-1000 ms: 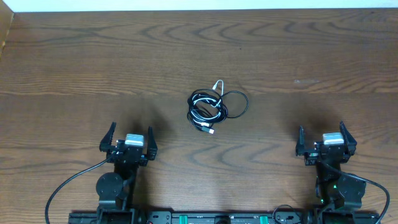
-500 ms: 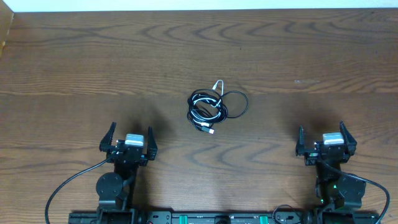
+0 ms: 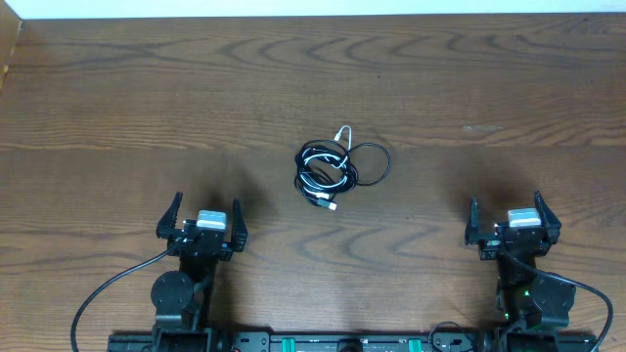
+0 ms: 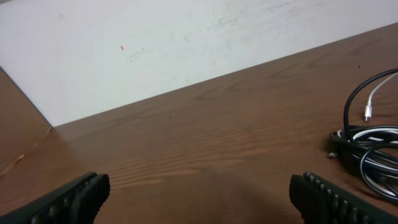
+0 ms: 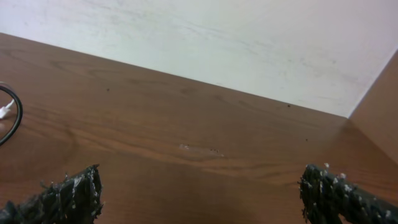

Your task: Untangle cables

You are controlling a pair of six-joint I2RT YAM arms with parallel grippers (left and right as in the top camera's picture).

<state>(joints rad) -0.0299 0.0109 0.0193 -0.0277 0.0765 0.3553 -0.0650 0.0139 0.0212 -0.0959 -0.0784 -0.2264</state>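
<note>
The cables [image 3: 333,168] lie in one tangled bundle at the middle of the wooden table [image 3: 117,108]: black loops with a short white cord and small plug ends sticking out. The left wrist view catches the cables [image 4: 373,146] at its right edge; in the right wrist view only a sliver of the cables [image 5: 7,112] shows at the left edge. My left gripper [image 3: 202,217] rests near the front left, open and empty. My right gripper [image 3: 508,215] rests near the front right, also open and empty. Both stand well apart from the bundle.
A white wall [image 4: 155,43] runs along the far edge of the table. The arms' own thick black wires [image 3: 108,288] trail at the front by the base rail [image 3: 333,342].
</note>
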